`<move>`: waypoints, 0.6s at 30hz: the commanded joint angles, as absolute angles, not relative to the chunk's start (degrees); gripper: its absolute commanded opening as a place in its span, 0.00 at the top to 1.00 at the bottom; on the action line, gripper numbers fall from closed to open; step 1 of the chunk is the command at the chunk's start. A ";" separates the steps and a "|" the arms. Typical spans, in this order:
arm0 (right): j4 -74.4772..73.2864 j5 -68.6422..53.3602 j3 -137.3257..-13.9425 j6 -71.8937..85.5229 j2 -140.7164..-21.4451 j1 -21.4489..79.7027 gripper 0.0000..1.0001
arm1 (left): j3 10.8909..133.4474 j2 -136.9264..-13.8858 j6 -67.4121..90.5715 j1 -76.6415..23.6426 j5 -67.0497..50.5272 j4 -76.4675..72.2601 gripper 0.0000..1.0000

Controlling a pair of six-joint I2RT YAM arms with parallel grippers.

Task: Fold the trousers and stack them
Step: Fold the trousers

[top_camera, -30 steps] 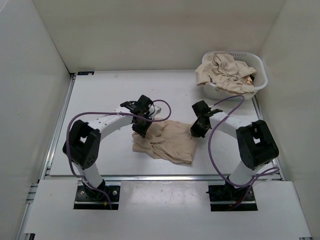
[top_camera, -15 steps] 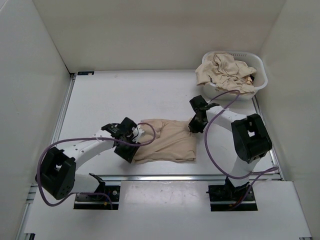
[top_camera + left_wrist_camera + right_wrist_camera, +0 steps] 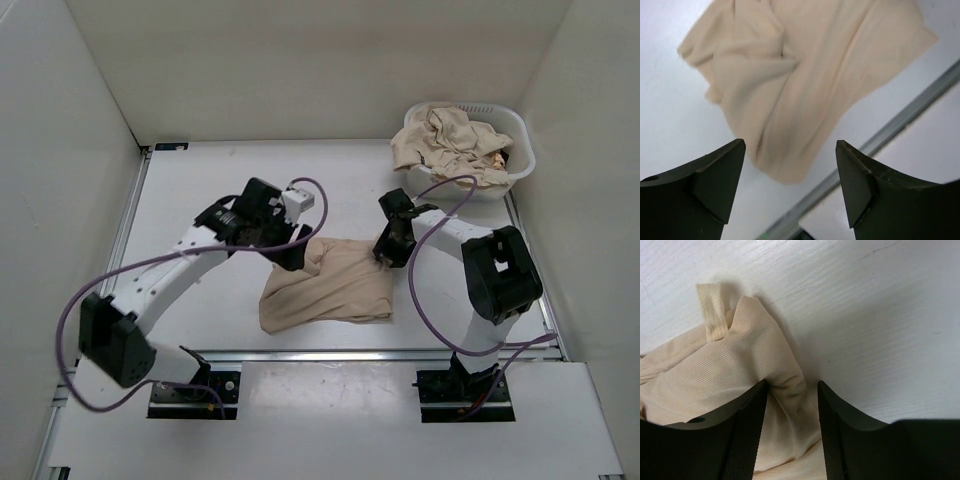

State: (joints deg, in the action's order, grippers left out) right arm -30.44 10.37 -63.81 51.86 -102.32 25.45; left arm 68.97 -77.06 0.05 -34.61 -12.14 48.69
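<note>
Item 1, the trousers (image 3: 335,285): we found them in a wrinkled, loosely doubled heap on the desk (image 3: 200,190), near the middle of its near half. Their near edge lay just short of the metal rail (image 3: 330,352) along the desk's near side.

Item 2, the left pincer (image 3: 290,258): we recorded it above the heap's far left corner. In the left wrist view the left pincer (image 3: 790,145) stood wide open with nothing between its fingers, the trousers (image 3: 805,65) lying flat below, apart from it, and the rail (image 3: 900,120) showing on the right.

Item 3, the right pincer (image 3: 385,258): we noted it low at the heap's far right corner. In the right wrist view the right pincer (image 3: 792,385) was partly open around a raised ridge of the trousers (image 3: 715,375), cloth filling the gap between both fingers.

Item 4, the white laundry basket (image 3: 525,160): it stood at the far right corner, well apart from the heap, with more beige cloth (image 3: 445,145) piled inside and spilling over its left rim.
</note>
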 commanded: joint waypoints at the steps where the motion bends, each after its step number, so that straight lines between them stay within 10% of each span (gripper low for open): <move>1: -31.64 11.16 -61.79 50.71 -99.59 25.14 0.49 | 71.80 -86.82 0.00 -34.37 -14.50 46.94 0.14; 10: -33.40 8.09 -56.87 51.24 -92.39 25.75 0.48 | 75.15 -101.60 0.00 -34.37 -13.02 41.92 0.21; 16: -32.27 4.93 -51.26 49.66 -83.95 27.68 0.39 | 76.37 -102.13 0.00 -32.53 -13.01 41.92 0.86; 18: -31.73 2.82 -48.88 49.66 -81.31 28.21 0.38 | 76.38 -100.64 0.00 -31.82 -13.01 41.92 0.86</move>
